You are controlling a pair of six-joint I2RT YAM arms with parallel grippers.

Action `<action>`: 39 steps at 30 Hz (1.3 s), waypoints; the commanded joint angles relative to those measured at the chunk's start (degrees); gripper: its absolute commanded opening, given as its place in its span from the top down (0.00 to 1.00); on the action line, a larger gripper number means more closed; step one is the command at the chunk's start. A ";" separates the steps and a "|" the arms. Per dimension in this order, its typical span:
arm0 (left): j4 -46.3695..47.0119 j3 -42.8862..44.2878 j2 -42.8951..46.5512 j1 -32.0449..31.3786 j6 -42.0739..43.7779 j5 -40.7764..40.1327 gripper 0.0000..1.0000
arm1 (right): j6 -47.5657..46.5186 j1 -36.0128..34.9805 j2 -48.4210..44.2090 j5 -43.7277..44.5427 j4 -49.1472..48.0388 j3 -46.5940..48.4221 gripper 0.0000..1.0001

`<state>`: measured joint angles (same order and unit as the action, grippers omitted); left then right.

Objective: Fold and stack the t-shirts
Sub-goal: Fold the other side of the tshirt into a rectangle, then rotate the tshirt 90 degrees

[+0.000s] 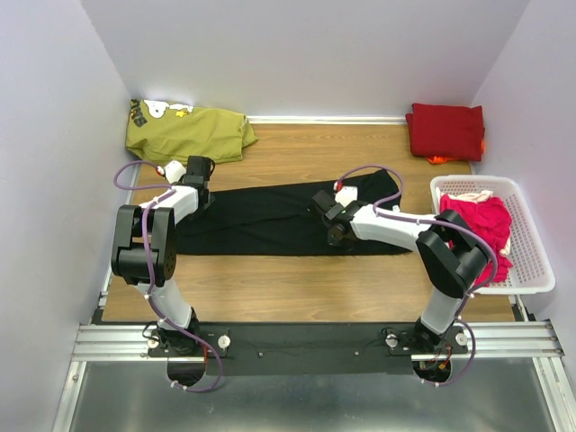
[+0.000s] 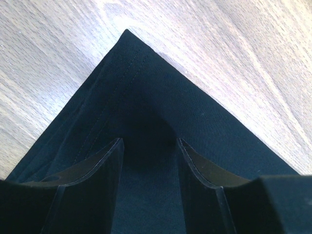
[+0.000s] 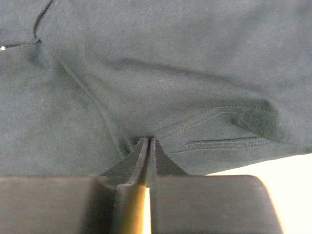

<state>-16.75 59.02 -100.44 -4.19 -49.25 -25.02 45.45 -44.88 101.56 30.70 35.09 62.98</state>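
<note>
1. Pink t-shirts [image 1: 481, 220]: loose heap in the white basket [image 1: 531, 270], near right. Not yet folded.
2. Black t-shirt [image 1: 261, 220]: mid-table, laid out as 1 long strip running left to right. Looks like the lengthwise fold is in and the cross folds are left.
3. Left gripper [image 2: 149, 141]: fingers spread over the strip's left corner, with cloth under them and nothing clamped.
4. Right gripper [image 3: 147, 140]: fingers pressed together, pinching a hem fold near the strip's right end; cloth puckers at the tips.
5. Olive t-shirt [image 1: 193, 133]: far left corner, white print showing, only roughly folded and well apart from the stack.
6. Dark red t-shirt [image 1: 445, 129]: far right corner, folded square and lying on something orange I can't identify. I'd call that the stack, 1 shirt done.
7. Surface and room: aluminium rail [image 1: 513, 340] carries the 2 bases at the near edge, then the wood-grain table [image 1: 297, 288], with pale walls [image 1: 315, 54] on 3 sides.
</note>
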 commanded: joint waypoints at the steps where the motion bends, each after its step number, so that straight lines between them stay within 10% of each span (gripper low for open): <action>1: 0.49 0.57 -1.07 0.14 0.65 -0.39 0.44 | 0.69 0.15 -1.10 -3.89 -2.31 -1.19 0.95; 31: 2.33 -0.39 -0.11 -0.64 2.75 -1.18 0.44 | 0.07 -2.84 -7.60 -8.48 -4.78 -2.34 0.99; 36: 6.82 -2.07 2.44 -4.07 6.19 -1.35 0.44 | 1.65 -2.06 -9.36 2.85 -1.00 -0.32 0.58; 39: 5.95 -1.98 3.50 -7.41 6.02 -4.07 0.44 | 1.83 2.41 -7.79 2.88 -0.02 0.21 0.51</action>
<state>-12.71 57.74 -100.22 -7.07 -45.19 -25.28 45.47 -47.07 93.25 25.76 31.22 61.56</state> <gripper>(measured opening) 0.557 0.435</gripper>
